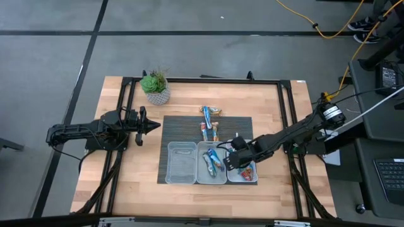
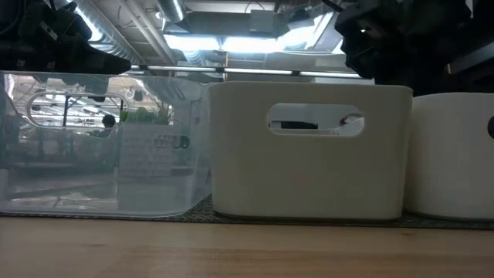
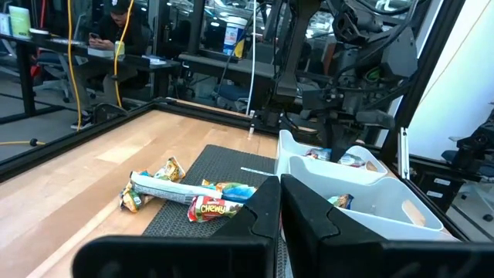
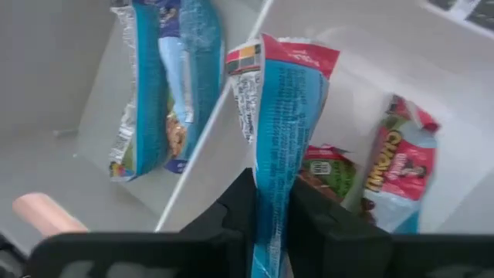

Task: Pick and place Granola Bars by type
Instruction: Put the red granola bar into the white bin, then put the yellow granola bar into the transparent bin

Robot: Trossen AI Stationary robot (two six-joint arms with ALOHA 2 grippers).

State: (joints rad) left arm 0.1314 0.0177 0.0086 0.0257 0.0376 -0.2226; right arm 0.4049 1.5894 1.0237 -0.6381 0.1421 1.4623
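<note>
High view: I am reaching my right end effector (image 1: 235, 157) over the trays (image 1: 242, 175), clamping a blue bar (image 4: 276, 147). My left end effector (image 1: 151, 125), closed, is hovering over the wooden surface (image 1: 126, 183).

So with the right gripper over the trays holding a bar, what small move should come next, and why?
Probably open the fingers fully to drop it. The right gripper pinches a blue and red bar right over the right-hand tray, where red Chewy bars already lie. The left gripper waits, shut, off the mat.
</note>
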